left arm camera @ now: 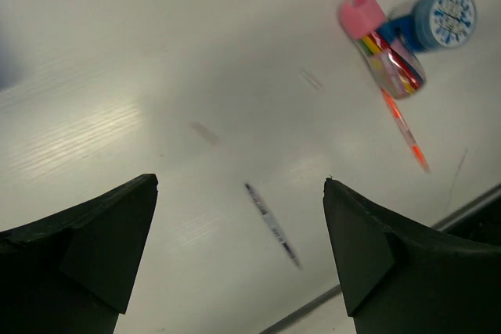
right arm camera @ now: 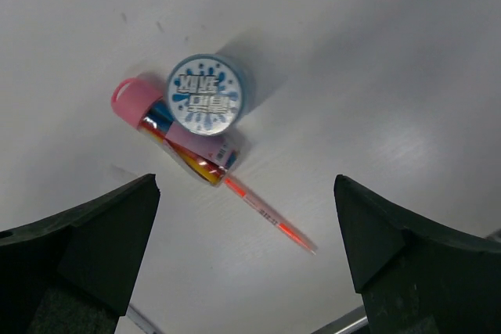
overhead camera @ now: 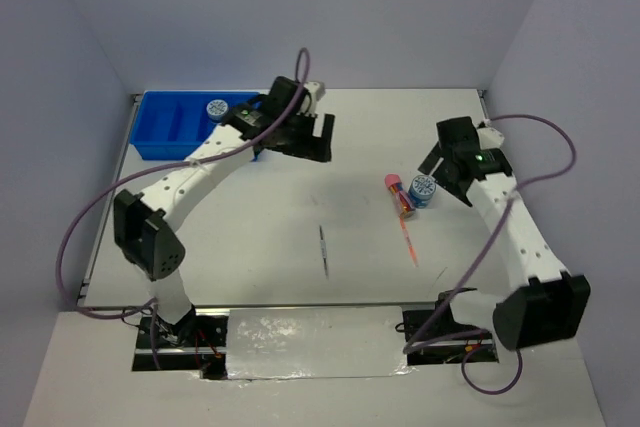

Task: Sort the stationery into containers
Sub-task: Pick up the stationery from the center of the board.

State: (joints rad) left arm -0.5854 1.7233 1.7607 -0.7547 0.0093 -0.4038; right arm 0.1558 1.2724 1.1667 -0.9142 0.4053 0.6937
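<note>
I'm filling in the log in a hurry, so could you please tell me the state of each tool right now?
Left tool: open, holding nothing.
Right tool: open, holding nothing.

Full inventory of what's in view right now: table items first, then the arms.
tray: 1, blue, far-left corner of the table
disc in tray: 1, blue-white, in the tray
disc on table: 1, blue-white, right of centre
tube: 1, pink cap, right next to the disc on table
orange pen: 1, orange, just nearer than the tube
silver pen: 1, silver, table centre
left gripper: 1, black fingers, open, empty, by the tray
right gripper: 1, black fingers, open, empty, over disc and tube
</note>
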